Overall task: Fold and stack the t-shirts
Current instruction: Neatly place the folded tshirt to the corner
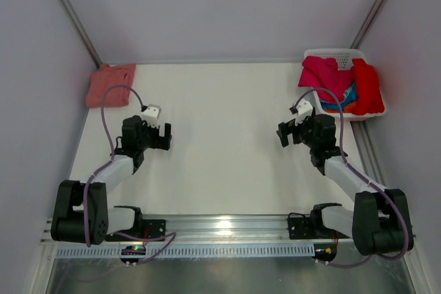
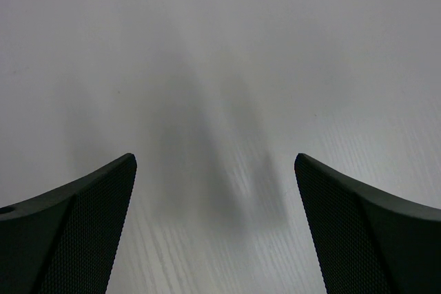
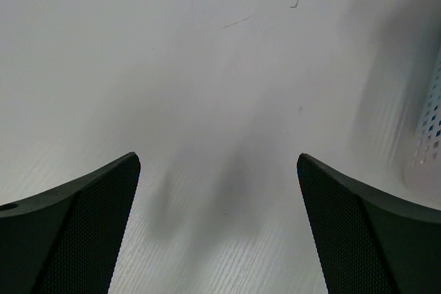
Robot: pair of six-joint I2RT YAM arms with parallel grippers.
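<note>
A folded salmon-pink t-shirt [image 1: 109,85] lies at the far left corner of the white table [image 1: 220,142]. Several more t-shirts, magenta [image 1: 320,74], red [image 1: 368,87] and a blue-and-orange bit [image 1: 341,98], are heaped in the white basket [image 1: 329,54] at the far right. My left gripper [image 1: 162,135] hovers over bare table, below and right of the folded shirt, open and empty; its fingers [image 2: 83,232] frame only tabletop. My right gripper [image 1: 288,132] is open and empty too, just left of the basket.
Grey walls with metal rails close in the table on the left, right and back. An aluminium rail [image 1: 220,228] carrying both arm bases runs along the near edge. The basket's perforated wall [image 3: 428,135] shows at the right edge of the right wrist view.
</note>
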